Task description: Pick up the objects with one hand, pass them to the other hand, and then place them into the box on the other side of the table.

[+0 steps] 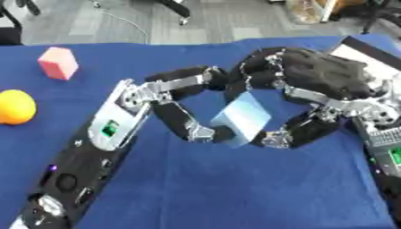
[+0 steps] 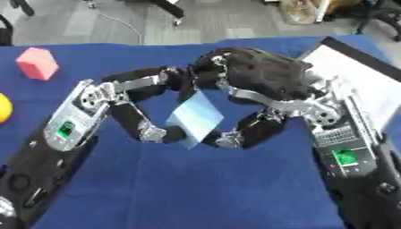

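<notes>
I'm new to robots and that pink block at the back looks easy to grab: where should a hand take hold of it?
Probably across its two broad upright side faces, coming down from above. The pink rectangular foam-like block stands free on the blue tablecloth, apart from the orange ball, so its sides are open. The left hand is nearer, but both hands now grip the light blue block.

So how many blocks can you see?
2. The light blue block is in the middle, held between the left hand and right hand. The pink block sits at the table's far left. More may be hidden.
</notes>
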### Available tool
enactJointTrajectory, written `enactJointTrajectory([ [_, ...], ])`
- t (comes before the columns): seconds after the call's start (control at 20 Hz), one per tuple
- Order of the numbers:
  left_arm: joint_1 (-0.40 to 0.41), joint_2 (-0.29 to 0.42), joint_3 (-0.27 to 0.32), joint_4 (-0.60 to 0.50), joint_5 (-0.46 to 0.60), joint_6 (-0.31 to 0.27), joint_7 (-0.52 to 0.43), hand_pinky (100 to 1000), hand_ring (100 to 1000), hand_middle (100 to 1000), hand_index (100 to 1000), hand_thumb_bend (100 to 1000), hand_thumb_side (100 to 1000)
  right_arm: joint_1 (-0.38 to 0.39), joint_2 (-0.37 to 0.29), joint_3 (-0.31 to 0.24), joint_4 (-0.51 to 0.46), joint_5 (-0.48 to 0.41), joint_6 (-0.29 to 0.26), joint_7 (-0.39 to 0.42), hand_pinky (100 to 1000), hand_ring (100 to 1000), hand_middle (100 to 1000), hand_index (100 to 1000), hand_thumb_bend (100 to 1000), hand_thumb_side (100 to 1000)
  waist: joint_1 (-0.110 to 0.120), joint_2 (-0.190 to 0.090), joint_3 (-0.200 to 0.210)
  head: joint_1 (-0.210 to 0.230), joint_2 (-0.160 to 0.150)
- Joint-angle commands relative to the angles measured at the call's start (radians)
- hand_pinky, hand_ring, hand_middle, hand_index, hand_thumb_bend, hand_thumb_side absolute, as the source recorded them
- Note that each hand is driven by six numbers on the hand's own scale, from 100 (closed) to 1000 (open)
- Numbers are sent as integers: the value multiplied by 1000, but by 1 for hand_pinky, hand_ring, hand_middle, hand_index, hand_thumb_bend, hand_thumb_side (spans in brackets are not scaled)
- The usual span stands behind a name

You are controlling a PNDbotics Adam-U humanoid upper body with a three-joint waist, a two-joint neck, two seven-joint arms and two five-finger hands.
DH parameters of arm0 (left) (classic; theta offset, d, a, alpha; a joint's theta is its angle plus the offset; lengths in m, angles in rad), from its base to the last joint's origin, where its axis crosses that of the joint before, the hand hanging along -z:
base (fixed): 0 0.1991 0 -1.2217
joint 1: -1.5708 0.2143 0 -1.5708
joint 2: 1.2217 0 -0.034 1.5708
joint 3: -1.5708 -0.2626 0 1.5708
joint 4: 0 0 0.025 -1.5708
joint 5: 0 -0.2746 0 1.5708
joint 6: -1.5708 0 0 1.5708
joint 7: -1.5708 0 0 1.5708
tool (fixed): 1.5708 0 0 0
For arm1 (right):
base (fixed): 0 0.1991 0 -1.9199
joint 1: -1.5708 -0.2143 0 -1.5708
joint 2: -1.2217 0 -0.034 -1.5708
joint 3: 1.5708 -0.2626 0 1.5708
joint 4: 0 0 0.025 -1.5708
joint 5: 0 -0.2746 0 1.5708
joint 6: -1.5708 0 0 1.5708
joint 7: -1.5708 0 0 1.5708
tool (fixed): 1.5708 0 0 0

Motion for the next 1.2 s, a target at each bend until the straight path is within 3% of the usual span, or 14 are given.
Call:
enactJointTrajectory([
  [0.05,-21,-1,8,-14,-2,-6,0,780,525,514,570,272,370,-11,-19,-17,-3,18,5,-26,791,721,601,716,337,148,-15,-22,2,1,-3],
  [0.3,-22,-2,7,-13,-5,-2,2,780,526,517,575,276,382,-13,-21,-14,-3,25,3,-35,798,723,609,718,307,145,-16,-21,2,2,-3],
  [0.55,-22,-4,6,-9,-11,2,6,781,530,531,597,286,402,-16,-24,-13,-3,11,9,-20,818,737,637,734,162,142,-17,-22,1,4,-3],
  [1.0,-22,-2,5,-4,-22,1,10,780,529,532,599,288,405,-27,-34,-30,-3,-9,-1,2,825,735,629,709,167,100,-16,-25,1,6,-3],
  [1.05,-19,0,6,-4,-24,1,11,780,529,532,599,288,404,-28,-34,-35,-3,-10,0,-1,819,733,613,675,110,100,-15,-25,1,7,-3],
  [1.2,-9,5,5,-10,-29,2,11,780,529,532,599,290,404,-31,-39,-52,-3,-22,5,-21,819,731,605,647,100,106,-15,-25,0,6,-3],
])
